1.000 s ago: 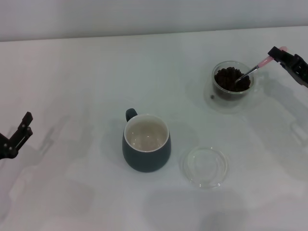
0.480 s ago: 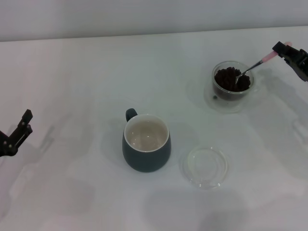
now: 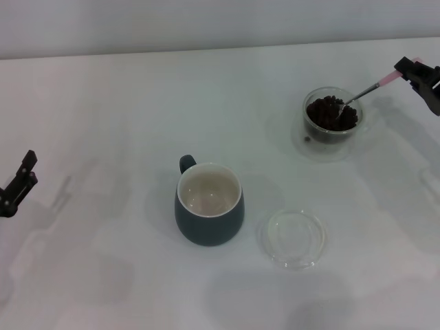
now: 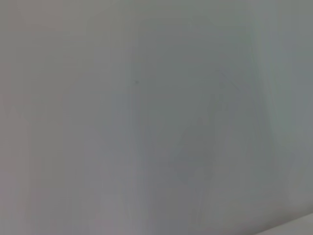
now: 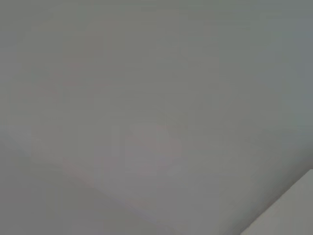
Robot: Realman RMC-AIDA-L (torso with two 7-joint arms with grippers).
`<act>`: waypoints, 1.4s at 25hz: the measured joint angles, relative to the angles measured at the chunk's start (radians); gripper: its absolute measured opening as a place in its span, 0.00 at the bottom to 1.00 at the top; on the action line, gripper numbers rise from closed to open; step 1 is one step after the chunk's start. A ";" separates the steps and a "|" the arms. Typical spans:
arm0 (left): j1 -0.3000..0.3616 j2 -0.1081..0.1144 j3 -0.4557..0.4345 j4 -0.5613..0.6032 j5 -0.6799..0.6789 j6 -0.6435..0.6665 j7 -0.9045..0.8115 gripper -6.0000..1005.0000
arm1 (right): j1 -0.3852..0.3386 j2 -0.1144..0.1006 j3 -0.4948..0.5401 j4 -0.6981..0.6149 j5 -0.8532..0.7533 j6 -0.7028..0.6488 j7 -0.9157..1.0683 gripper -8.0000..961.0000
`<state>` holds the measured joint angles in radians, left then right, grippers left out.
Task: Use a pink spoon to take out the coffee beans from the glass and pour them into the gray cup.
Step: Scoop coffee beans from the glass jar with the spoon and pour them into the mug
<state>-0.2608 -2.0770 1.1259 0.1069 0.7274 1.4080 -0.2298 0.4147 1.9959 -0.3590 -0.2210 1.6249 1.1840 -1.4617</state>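
Observation:
In the head view the small clear glass stands at the far right, full of dark coffee beans. The pink spoon slants down into it, its metal bowl in the beans near the middle. My right gripper is shut on the spoon's pink handle end, to the right of the glass. The gray cup stands in the middle with a cream inside and nothing in it. My left gripper hangs parked at the left edge. Both wrist views show only a blank grey surface.
A flat clear saucer lies just right of the gray cup, toward the front. A single loose bean lies on the white table beside the glass.
My right gripper has moved right and slightly up, shifting the spoon's bowl only slightly among the beans near the middle of the glass. The left gripper has drifted a little left and up.

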 joint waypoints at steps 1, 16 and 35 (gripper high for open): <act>0.000 0.000 0.000 -0.001 -0.003 0.000 0.003 0.79 | -0.001 0.000 0.000 0.000 0.000 -0.004 0.009 0.17; 0.000 -0.002 0.000 -0.006 -0.016 0.000 0.020 0.79 | -0.010 -0.015 0.000 -0.001 0.001 0.013 0.104 0.17; 0.002 -0.003 0.003 -0.007 -0.015 0.000 0.020 0.79 | -0.006 0.006 -0.052 0.005 -0.011 0.140 0.136 0.18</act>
<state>-0.2591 -2.0801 1.1289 0.0995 0.7122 1.4082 -0.2101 0.4090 2.0018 -0.4111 -0.2155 1.6136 1.3241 -1.3255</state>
